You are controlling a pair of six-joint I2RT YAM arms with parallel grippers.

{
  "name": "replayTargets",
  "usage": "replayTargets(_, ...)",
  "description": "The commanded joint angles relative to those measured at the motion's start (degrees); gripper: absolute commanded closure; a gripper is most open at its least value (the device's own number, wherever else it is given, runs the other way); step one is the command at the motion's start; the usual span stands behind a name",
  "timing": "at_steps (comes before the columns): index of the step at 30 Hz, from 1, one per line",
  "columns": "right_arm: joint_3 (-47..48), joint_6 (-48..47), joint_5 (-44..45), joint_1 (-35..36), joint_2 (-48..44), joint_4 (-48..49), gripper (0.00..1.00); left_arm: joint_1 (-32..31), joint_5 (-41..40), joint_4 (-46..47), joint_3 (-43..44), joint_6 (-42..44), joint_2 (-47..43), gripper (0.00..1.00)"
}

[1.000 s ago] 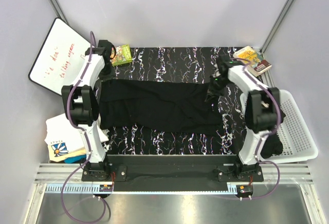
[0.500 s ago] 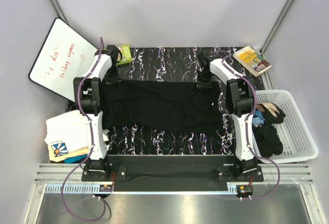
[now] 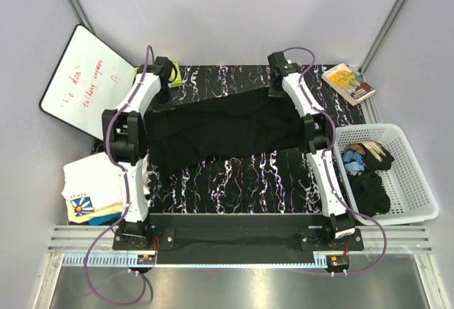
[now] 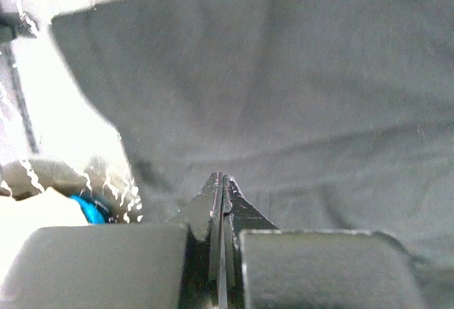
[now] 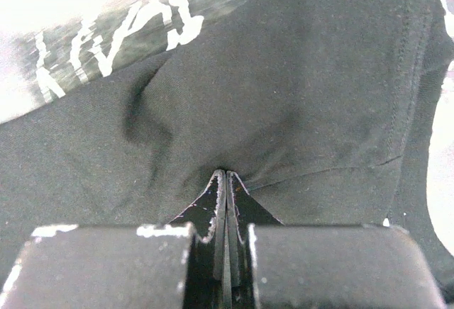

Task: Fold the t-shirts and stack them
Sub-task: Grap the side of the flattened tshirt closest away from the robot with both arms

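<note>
A plain black t-shirt is held stretched across the far half of the black marbled table. My left gripper is shut on its left end and my right gripper is shut on its right end. In the left wrist view the closed tips pinch dark cloth. In the right wrist view the closed tips pinch puckered black cloth. White tees, one with a blue-and-yellow print, lie stacked off the table's left edge.
A white slatted basket at the right holds black and blue garments. A whiteboard leans at the far left. A book lies at the far right corner. A green box sits behind the left arm.
The right gripper has moved toward the far edge with the black shirt. The shirt, which lay flat and wide, is drawn back and narrower; its near edge has left the front of the table.
</note>
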Motion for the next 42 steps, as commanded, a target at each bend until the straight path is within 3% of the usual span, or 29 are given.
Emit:
replayTargets(1,-4.1,0.3,7.4,-2.2,1.2,-2.6,1.0,-0.2,2.4,-0.4,-3.0,0.6,-7.1,1.0)
replayTargets(7,-14.4,-0.9,11.8,-2.3,-7.4,-1.2,1.0,-2.2,3.3,1.7,-12.0,0.2,-12.7,1.0)
replayTargets(12,-17.8,0.1,11.7,-2.4,-14.6,-1.0,1.0,-2.6,0.6,0.7,-12.6,-1.3,-6.0,1.0)
replayTargets(16,-19.4,0.7,8.3,-2.4,-22.0,-0.9,1.0,-2.6,0.9,-0.8,-6.9,-2.1,1.1,1.0)
replayTargets(26,-31.6,-1.8,3.1,-2.5,-41.8,-0.7,0.97,-1.7,-3.2,-10.1,20.8,-2.9,21.2,1.0)
replayTargets(33,-43.7,-4.0,-1.7,-2.5,-50.4,-1.5,0.88,0.5,2.9,-6.0,20.1,-1.8,14.8,1.0)
replayTargets(34,-46.7,-3.4,-3.2,-2.5,-51.4,-1.8,0.72,0.5,4.0,-5.6,17.6,-0.8,10.6,0.84)
replayTargets(36,-50.2,-2.8,-4.6,-2.5,-54.6,-2.3,0.61,0.5,4.6,-4.4,14.3,0.1,6.1,0.56)
replayTargets(37,-54.0,-1.8,-5.6,-2.5,-55.7,-2.4,0.51,0.5,4.6,-4.2,10.9,0.4,1.7,0.26)
replayTargets(38,-55.9,-1.2,-6.1,-2.5,-57.8,-2.3,0.4,0.5,4.5,-4.0,8.9,0.3,-0.5,0.17)
replayTargets(39,-57.8,-0.6,-6.7,-2.5,-58.8,-2.3,0.39,0.5,4.6,-3.6,6.9,0.2,-2.5,0.09)
replayTargets(42,-64.9,1.1,-8.9,-2.5,-62.0,-2.3,0.39,0.8,6.4,-3.2,-1.2,-0.5,-9.3,0.03)
